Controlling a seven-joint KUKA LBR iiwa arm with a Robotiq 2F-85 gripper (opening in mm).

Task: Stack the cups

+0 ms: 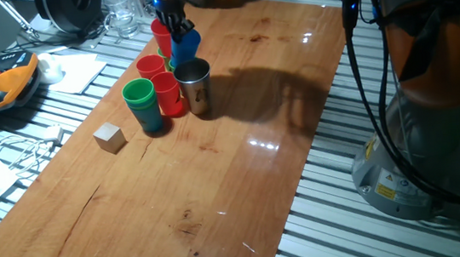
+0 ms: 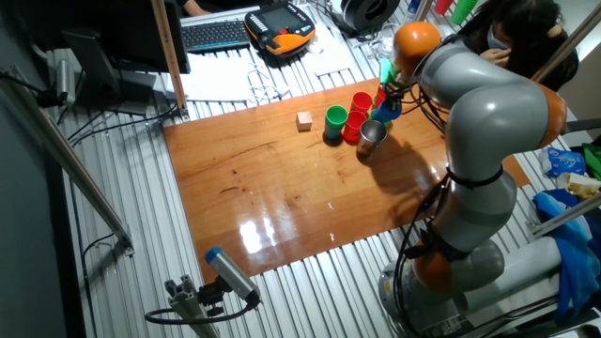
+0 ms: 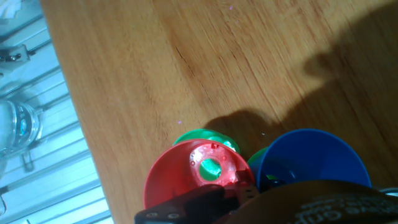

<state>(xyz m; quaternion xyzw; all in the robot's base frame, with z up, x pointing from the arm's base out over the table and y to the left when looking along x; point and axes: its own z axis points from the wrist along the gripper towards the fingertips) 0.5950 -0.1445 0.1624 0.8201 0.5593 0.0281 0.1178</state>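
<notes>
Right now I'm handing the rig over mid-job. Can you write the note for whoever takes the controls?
Gripper: at the far end of the cup cluster, raised off the table, with a red cup and a blue cup at its fingers. The hand view shows both rims right at the fingers, but the grip itself is hidden, so treat the hold as unconfirmed.
On the table: the steel cup, a green cup and two red cups stand upright, close together. The wooden cube sits apart.
Done: cups gathered together.
Left: stack them into one pile.
</notes>
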